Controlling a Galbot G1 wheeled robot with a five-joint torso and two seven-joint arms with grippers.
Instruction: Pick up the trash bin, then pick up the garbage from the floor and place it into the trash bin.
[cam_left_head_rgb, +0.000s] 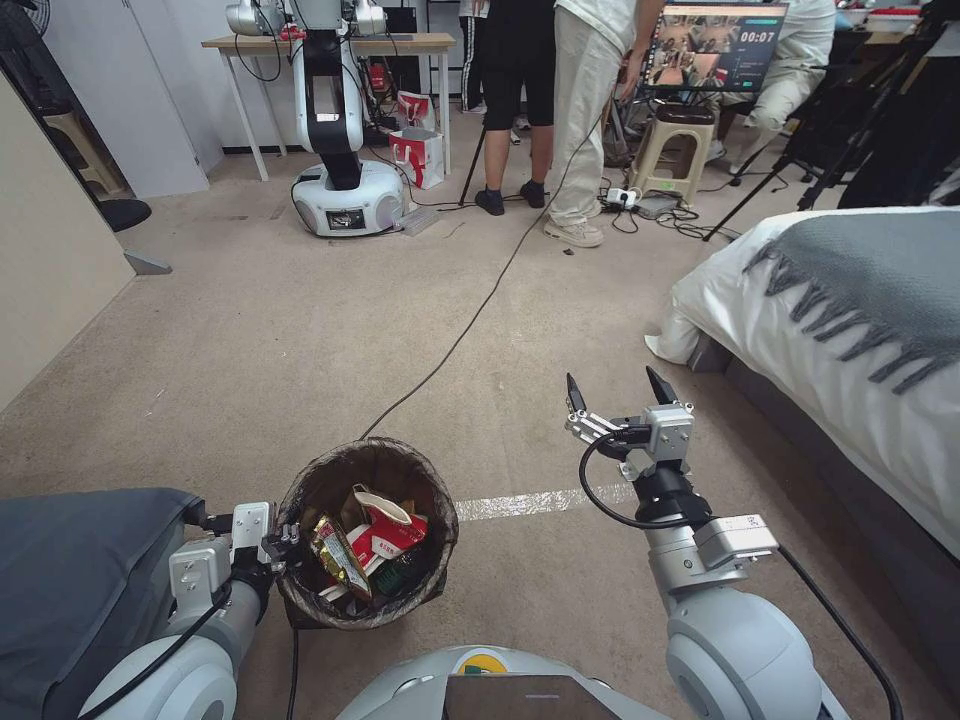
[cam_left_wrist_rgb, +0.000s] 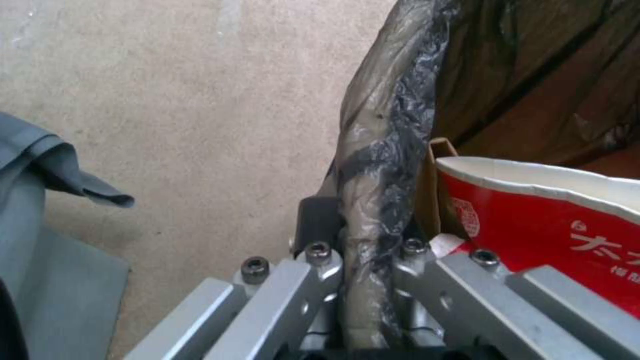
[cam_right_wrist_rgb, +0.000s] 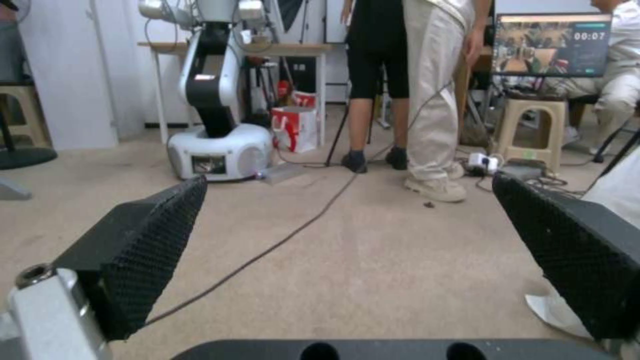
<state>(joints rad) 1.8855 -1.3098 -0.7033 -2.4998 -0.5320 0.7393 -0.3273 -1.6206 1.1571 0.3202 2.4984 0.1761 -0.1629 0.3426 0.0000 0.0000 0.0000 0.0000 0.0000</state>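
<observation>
The trash bin (cam_left_head_rgb: 372, 447), lined with a dark bag, is low in the head view just left of centre. My left gripper (cam_left_head_rgb: 285, 535) is shut on its near-left rim; in the left wrist view the left gripper (cam_left_wrist_rgb: 363, 240) pinches the bag-covered rim (cam_left_wrist_rgb: 387, 125). Garbage lies inside the bin: a crushed red-and-white paper cup (cam_left_head_rgb: 385, 530) (cam_left_wrist_rgb: 553, 220) and a gold wrapper (cam_left_head_rgb: 338, 558). My right gripper (cam_left_head_rgb: 613, 385) (cam_right_wrist_rgb: 347, 225) hangs open and empty above the carpet floor (cam_left_head_rgb: 300, 340), to the right of the bin.
A bed (cam_left_head_rgb: 850, 310) with a grey throw runs along the right. A black cable (cam_left_head_rgb: 470, 320) crosses the carpet, and a pale tape strip (cam_left_head_rgb: 540, 500) lies right of the bin. Another robot (cam_left_head_rgb: 335, 120), a stool and standing people are at the far end. Grey cloth (cam_left_head_rgb: 80, 570) lies at lower left.
</observation>
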